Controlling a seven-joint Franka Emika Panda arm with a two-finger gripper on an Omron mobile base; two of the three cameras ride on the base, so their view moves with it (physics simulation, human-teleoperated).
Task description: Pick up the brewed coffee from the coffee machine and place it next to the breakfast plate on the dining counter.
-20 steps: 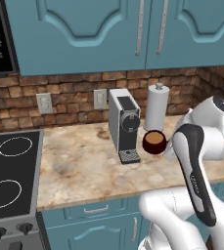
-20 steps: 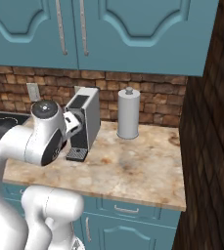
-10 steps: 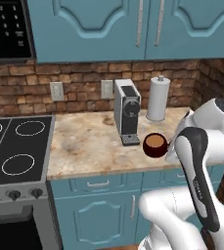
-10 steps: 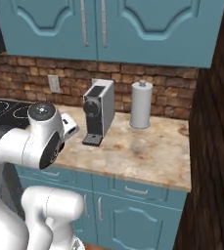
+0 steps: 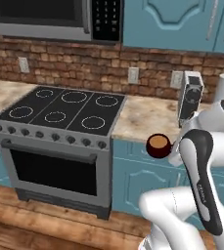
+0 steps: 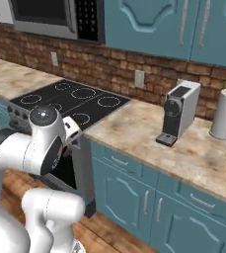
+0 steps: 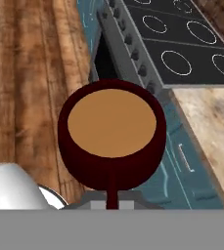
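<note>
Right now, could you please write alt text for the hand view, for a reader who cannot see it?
A small dark red round mug full of brown coffee is seen from above, its handle pointing down toward the gripper. Beneath it lie a brown wooden floor, a black stove top with white ring burners, and teal cabinet fronts.

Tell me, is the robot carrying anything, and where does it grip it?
Yes: the coffee mug, seemingly gripped by its side handle, though the fingertips themselves are hidden.
</note>
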